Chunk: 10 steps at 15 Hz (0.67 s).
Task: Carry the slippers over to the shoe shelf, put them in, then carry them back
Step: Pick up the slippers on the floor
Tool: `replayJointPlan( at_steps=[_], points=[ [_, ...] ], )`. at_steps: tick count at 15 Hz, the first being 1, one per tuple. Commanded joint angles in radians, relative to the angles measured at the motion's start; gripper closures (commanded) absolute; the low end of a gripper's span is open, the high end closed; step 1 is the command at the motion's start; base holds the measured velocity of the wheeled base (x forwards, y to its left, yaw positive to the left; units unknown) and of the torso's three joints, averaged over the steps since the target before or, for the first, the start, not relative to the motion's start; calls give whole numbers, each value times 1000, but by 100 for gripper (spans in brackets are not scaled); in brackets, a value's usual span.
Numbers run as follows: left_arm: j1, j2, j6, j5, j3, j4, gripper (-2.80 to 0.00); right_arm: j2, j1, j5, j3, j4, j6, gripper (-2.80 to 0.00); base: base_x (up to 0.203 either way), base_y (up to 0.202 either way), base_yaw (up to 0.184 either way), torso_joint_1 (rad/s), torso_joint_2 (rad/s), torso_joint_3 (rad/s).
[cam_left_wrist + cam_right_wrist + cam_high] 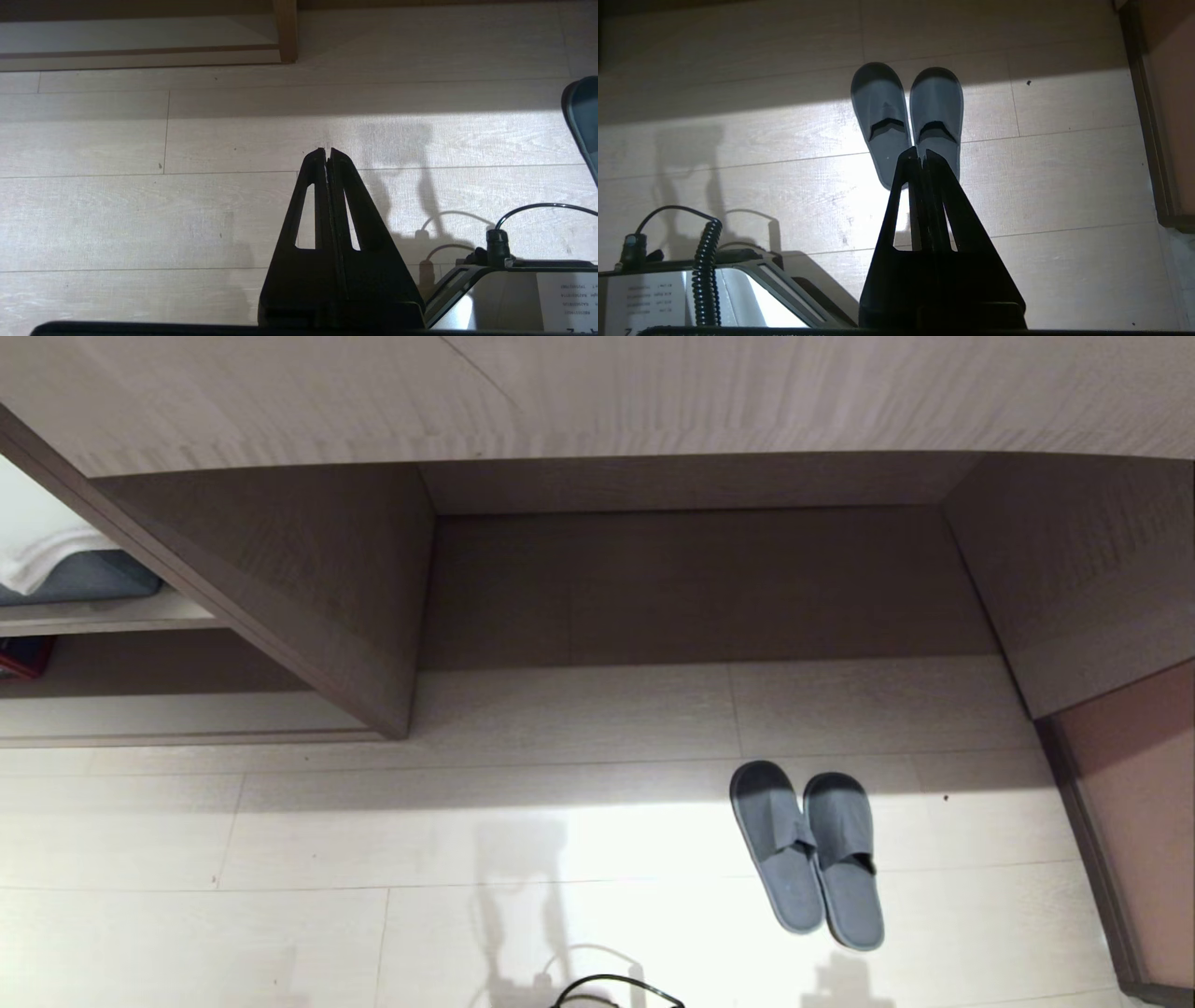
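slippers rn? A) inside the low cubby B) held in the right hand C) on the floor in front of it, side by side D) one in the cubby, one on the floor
C: the slippers lie side by side on the pale floor, toes toward the shoe shelf, wholly outside it; the right hand is shut and holds nothing.

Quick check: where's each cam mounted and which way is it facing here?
Head view: on the robot's head, facing forward and down at the slippers lying on the floor before the shoe shelf; no arm shows.
Left wrist view: behind the left hand, shut, facing bare floor; one slipper's edge only.
Right wrist view: behind the right hand, shut, pointing towards the slippers.
Shared: all three show the slippers and floor.
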Motion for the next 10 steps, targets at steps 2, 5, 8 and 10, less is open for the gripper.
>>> replayJointPlan(
  at_steps=[2, 5, 8, 10],
  points=[
    [0, -1, -1, 0, 1, 0, 0, 0, 0, 0, 0, 1, 2, 0, 0, 0, 0, 3, 5, -199],
    [0, -1, -1, 0, 0, 0, 0, 0, 0, 0, 0, 1, 2, 0, 0, 0, 0, 3, 2, -197],
    [0, -1, -1, 0, 0, 0, 0, 0, 0, 0, 0, 1, 2, 0, 0, 0, 0, 3, 1, -198],
    [-1, -1, -1, 0, 0, 0, 0, 0, 0, 0, 0, -1, 2, 0, 0, 0, 0, -1, 1, -202]
  ],
)
